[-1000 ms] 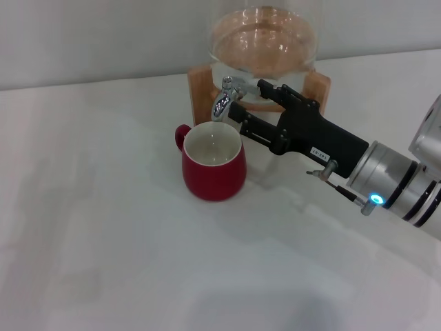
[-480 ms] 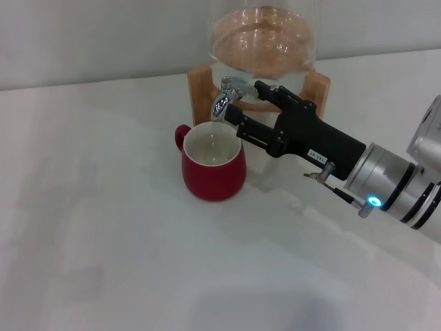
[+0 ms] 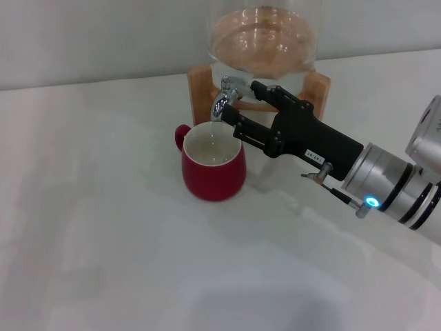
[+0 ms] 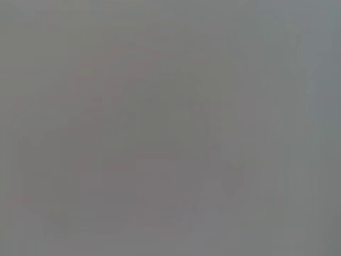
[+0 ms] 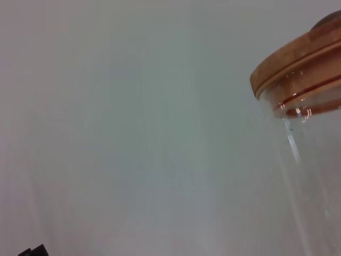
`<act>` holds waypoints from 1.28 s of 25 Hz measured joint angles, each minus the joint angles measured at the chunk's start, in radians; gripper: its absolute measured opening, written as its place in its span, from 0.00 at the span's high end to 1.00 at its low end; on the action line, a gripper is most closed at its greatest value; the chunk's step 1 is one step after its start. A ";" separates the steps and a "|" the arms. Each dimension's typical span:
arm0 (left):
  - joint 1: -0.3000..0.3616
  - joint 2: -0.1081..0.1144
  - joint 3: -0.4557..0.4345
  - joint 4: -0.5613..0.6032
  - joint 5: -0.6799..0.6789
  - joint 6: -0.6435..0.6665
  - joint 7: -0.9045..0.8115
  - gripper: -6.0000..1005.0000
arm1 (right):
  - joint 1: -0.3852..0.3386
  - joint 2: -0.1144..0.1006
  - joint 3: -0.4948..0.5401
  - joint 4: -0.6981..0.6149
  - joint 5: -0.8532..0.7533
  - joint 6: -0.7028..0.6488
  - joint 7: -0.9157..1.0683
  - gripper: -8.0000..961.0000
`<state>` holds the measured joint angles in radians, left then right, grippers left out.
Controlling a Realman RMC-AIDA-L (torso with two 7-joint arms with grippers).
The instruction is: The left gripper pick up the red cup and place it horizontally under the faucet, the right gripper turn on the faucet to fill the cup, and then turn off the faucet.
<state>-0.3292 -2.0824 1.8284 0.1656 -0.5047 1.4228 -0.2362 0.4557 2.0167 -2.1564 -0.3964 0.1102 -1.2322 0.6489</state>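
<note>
The red cup [image 3: 213, 167] stands upright on the white table, handle to the left, its cream-white inside showing. The chrome faucet [image 3: 225, 97] curves down just above the cup's far rim. It is fixed to a clear glass jar [image 3: 264, 41] in a wooden stand [image 3: 200, 88]. My right gripper [image 3: 246, 101] reaches in from the right, open, with its two black fingers [image 3: 265, 92] spread just right of the faucet, the upper one near its top. The right wrist view shows only the jar [image 5: 309, 160] and its wooden lid. The left gripper is out of view.
The wooden stand and jar sit at the table's back edge, against a pale wall. The right arm's silver wrist [image 3: 386, 186] with its blue light crosses the right side of the table. Bare white tabletop [image 3: 103, 241] lies to the left and front.
My right gripper has crept a little to the left, toward the faucet. The cup has not moved.
</note>
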 joint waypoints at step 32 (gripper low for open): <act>-0.004 0.001 0.000 0.000 0.014 -0.001 0.025 0.32 | -0.029 0.000 -0.040 -0.076 -0.012 0.029 0.001 0.18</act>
<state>-0.3335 -2.0815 1.8284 0.1656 -0.4908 1.4220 -0.2116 0.4265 2.0166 -2.1960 -0.4725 0.0979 -1.2036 0.6502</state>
